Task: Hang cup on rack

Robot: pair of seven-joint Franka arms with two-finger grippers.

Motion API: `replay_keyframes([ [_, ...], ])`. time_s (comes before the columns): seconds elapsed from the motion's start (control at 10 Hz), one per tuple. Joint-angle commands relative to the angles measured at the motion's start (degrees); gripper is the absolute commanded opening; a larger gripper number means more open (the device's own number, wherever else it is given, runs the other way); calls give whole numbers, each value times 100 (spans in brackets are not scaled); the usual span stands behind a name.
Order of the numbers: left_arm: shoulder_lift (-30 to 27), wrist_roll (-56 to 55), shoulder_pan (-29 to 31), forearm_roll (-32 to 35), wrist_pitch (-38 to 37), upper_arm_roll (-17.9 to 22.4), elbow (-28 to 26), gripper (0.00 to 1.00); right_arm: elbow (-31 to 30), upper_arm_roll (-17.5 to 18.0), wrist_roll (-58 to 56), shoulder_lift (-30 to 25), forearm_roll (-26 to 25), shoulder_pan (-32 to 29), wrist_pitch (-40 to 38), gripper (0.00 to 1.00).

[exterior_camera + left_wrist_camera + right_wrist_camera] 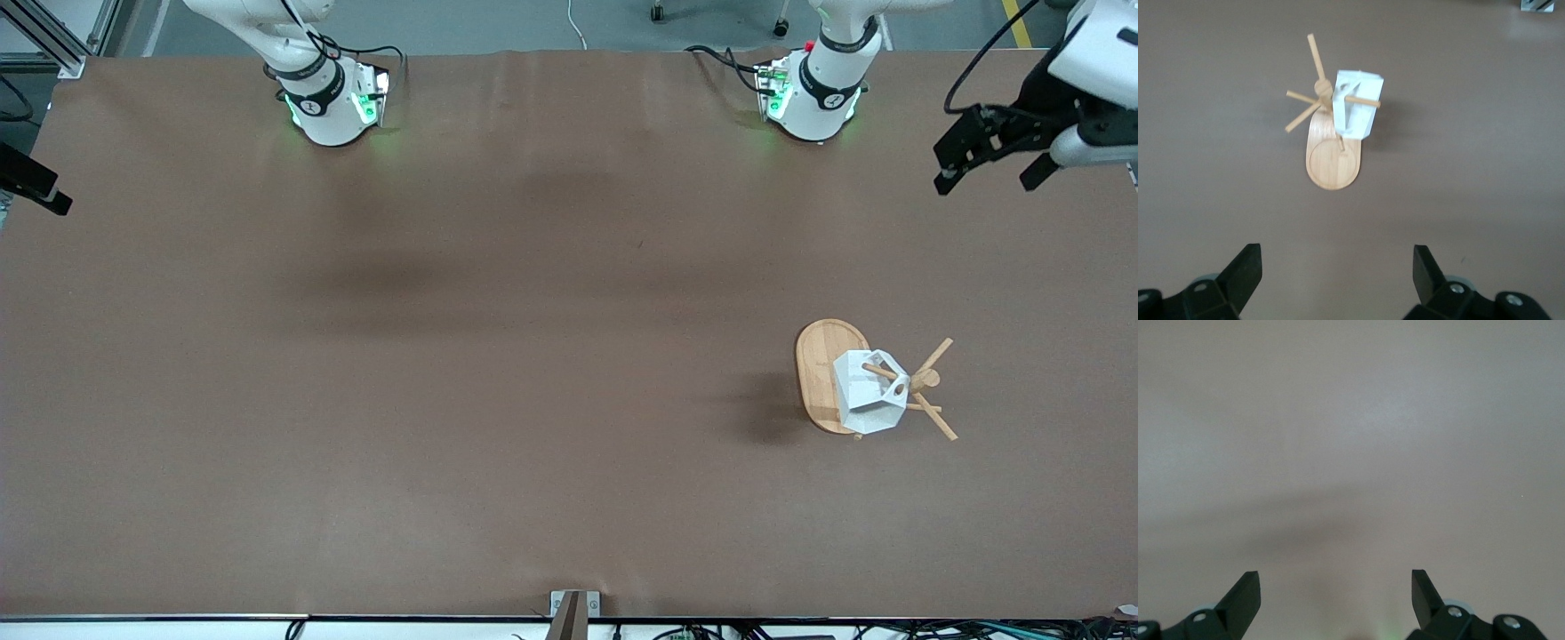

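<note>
Cup (867,393) white, faceted, hung on bamboo rack (822,369), both end effectors wide open, empty.

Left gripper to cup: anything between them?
Nothing: left wrist view shows only bare table between the open left gripper and the cup hanging on the rack.

The cup (869,393) hangs on a peg of the rack (822,364), which stands toward the left arm's end of the table (444,356). The left gripper (991,169) hovers open, well apart from the rack, empty.
</note>
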Motion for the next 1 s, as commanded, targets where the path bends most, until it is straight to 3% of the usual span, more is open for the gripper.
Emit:
replay_keyframes([
  [0.0, 411, 50, -51, -183, -285, 67, 224, 100, 58, 24, -56, 22, -98, -42, -40, 100],
  [0.2, 835, 269, -270, -158, -506, 338, 718, 100, 58, 24, -56, 22, -98, -42, -40, 100],
  [0.9, 862, 516, -227, -131, -507, 340, 561, 100, 49, 16, -56, 22, -98, -51, -22, 100],
])
